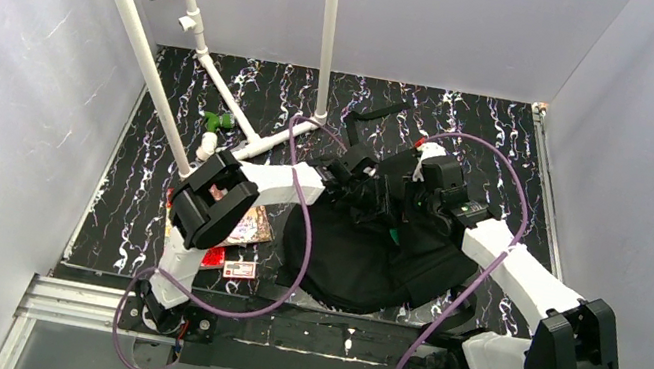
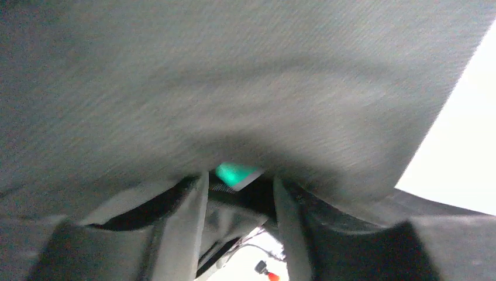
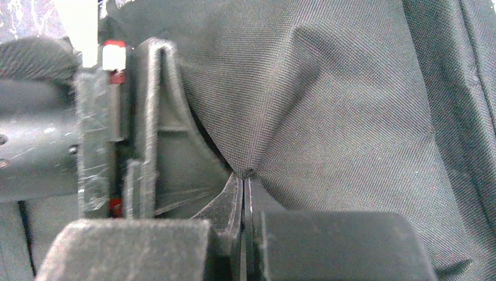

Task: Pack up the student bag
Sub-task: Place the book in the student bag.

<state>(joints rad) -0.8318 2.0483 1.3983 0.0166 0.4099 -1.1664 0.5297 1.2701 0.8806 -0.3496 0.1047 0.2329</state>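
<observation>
The right gripper (image 3: 244, 181) is seen with its two fingers pressed together on a pinched fold of the large black soft fabric backpack (image 3: 339, 117), which is slumped on the middle of the table between the two arms. The left gripper (image 2: 240, 188) is pushed under a sheet of the same fabric, its fingers (image 2: 187, 228) held apart. A small bright green object (image 2: 234, 174) is glimpsed just past the tips, blurred and half covered, and whether it is touched cannot be told. In the top view both wrists are plainly visible over the folds. A printed booklet (image 1: 253, 225) is partly hidden beneath the left arm, and a small red-and-white card (image 1: 238, 269) lies in full view beside it. The black tabletop veined with white (image 1: 144, 162) is enclosed by pale grey walls (image 1: 5, 87), and a white plastic pipe frame (image 1: 133, 23) is stood on its far left.
</observation>
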